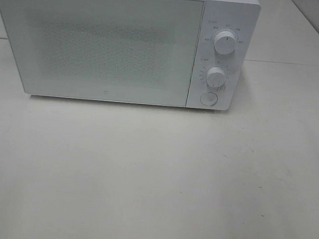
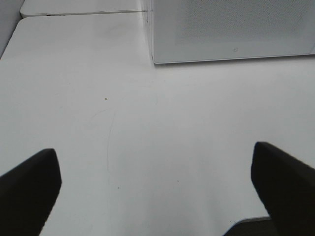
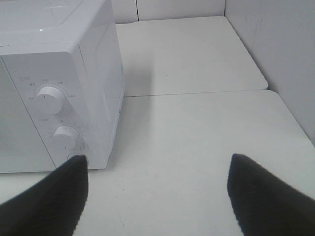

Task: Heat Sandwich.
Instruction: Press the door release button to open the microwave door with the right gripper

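A white microwave [image 1: 111, 40] stands at the back of the white table [image 1: 153, 181] with its door shut. Its panel on the right carries two round knobs [image 1: 225, 42] and a round button [image 1: 208, 99]. The sandwich is out of view. My left gripper [image 2: 157, 189] hangs open over bare table, off the microwave's front left corner [image 2: 153, 59], nothing between its black fingers [image 2: 29, 187]. My right gripper [image 3: 157, 194] is open too, off the microwave's right side [image 3: 59, 98], one finger [image 3: 54, 196] overlapping the round button. Neither arm shows in the exterior high view.
A seam [image 3: 197, 93] joins a second tabletop behind the microwave. A white wall [image 3: 275, 49] borders the table on the right.
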Action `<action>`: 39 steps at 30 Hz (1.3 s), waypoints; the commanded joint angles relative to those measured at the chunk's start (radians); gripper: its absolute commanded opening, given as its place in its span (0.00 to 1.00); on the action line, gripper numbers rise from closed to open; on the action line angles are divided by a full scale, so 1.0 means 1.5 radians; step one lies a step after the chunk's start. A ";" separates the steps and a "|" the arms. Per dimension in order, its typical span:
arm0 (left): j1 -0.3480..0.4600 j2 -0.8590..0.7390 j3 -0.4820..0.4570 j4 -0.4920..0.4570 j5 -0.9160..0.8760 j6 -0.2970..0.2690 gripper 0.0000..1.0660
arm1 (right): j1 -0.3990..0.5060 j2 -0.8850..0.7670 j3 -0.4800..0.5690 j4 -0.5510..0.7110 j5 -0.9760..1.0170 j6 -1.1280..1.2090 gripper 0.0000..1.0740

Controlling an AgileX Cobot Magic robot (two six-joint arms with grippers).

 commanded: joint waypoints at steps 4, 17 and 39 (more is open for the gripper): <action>0.002 -0.015 0.002 -0.001 -0.008 0.000 0.92 | -0.006 0.103 0.024 -0.003 -0.158 0.034 0.71; 0.002 -0.015 0.002 -0.001 -0.008 0.000 0.92 | -0.004 0.294 0.108 0.009 -0.513 0.025 0.71; 0.002 -0.015 0.002 -0.001 -0.008 0.000 0.92 | 0.268 0.623 0.135 0.363 -0.890 -0.161 0.71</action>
